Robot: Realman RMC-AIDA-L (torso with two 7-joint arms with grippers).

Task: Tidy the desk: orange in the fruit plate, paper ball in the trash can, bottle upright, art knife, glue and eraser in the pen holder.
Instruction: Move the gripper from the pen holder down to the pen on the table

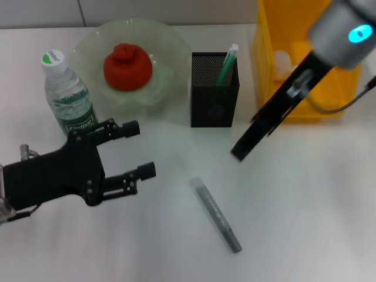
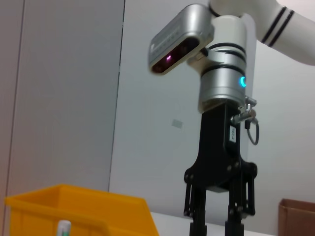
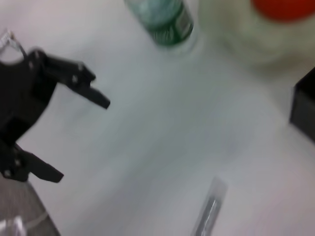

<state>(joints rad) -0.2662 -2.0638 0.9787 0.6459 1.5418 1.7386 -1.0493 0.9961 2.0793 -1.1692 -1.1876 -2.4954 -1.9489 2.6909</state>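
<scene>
The left claw (image 1: 140,150) hovers well above the white worktop (image 1: 305,200) at the near left, its two black fingers (image 1: 130,127) spread wide with nothing between them; the right wrist view shows the same spread fingers (image 3: 93,93) above bare surface. Just behind it the water bottle (image 1: 67,94) stands upright on its base, white cap on top, close to the upper finger but apart from it. Beside the bottle, toward the back, sits the pale green fruit plate (image 1: 170,44), and the orange (image 1: 127,66) rests in its middle. Right of the plate stands the black mesh pen holder (image 1: 214,97), with a green and white stick (image 1: 226,64), upright and leaning, inside it. In front of the holder, well apart, the grey art knife (image 1: 217,215) lies flat on the worktop, slanting away to the near right. Right of the holder the right claw (image 1: 242,150) hangs above the worktop, its arm sloping down from the upper right; whether its fingers are apart or together cannot be told here. Behind that arm stands the yellow bin (image 1: 276,35), with something pale inside.
</scene>
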